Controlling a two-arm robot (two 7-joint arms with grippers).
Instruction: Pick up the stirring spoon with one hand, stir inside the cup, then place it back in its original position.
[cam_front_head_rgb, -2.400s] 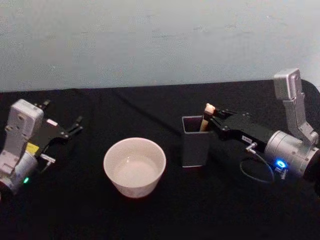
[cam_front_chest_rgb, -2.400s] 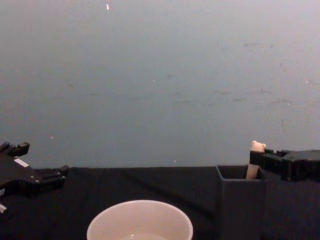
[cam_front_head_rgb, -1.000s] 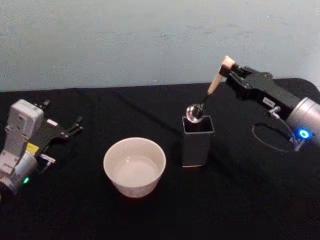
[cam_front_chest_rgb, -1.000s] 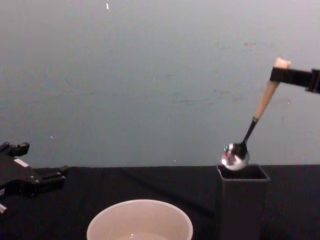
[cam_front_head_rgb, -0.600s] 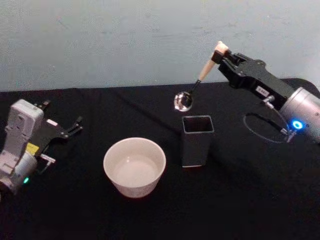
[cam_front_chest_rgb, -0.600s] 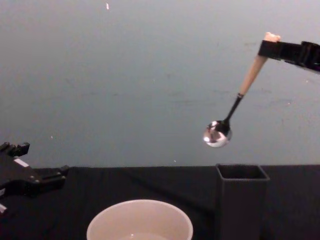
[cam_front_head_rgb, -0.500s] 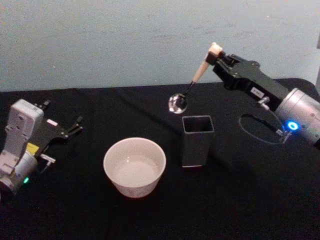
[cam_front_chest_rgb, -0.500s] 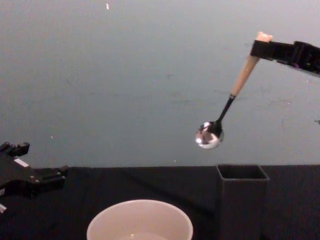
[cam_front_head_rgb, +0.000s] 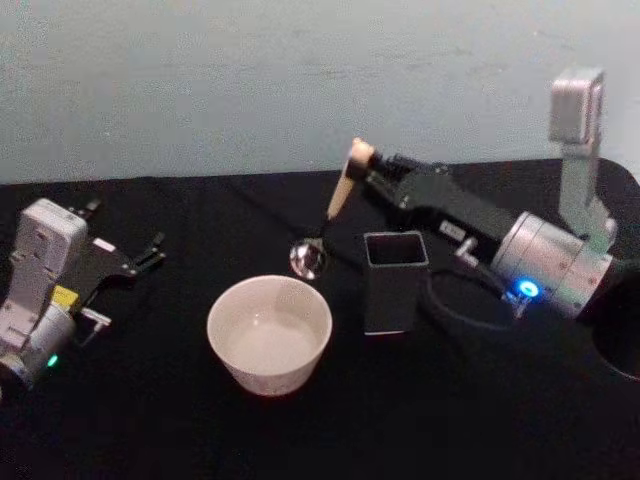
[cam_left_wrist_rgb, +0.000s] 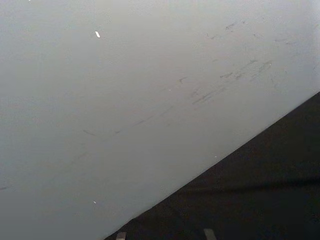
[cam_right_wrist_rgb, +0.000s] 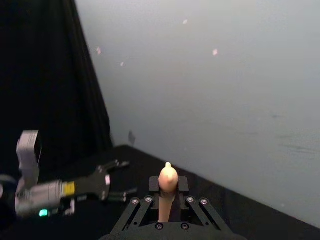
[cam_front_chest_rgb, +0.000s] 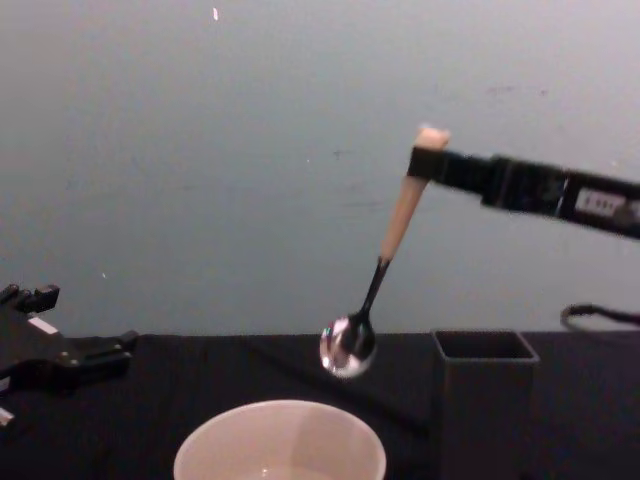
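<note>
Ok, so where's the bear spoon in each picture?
Head view: spoon tilted in the middle, bowl by the cup's far rim.
Chest view: spoon middle right, bowl above the cup.
Right wrist view: spoon handle low centre, in the right gripper.
Left wrist view: wall and black table.
Shared landmark: the right gripper pinching the handle's top; left gripper parked at left.

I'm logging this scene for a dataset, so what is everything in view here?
stirring spoon: one, beige handle and steel bowl, held tilted in the air, bowl near the cup's far rim, not inside
cup: one, cream-white, on the table
holder: one, dark grey, right of the cup
table: one, black, under everything
wall: one, pale grey-blue, behind
left hand: one, black, open, at the table's left
right hand: one, black, shut on the stirring spoon
</note>
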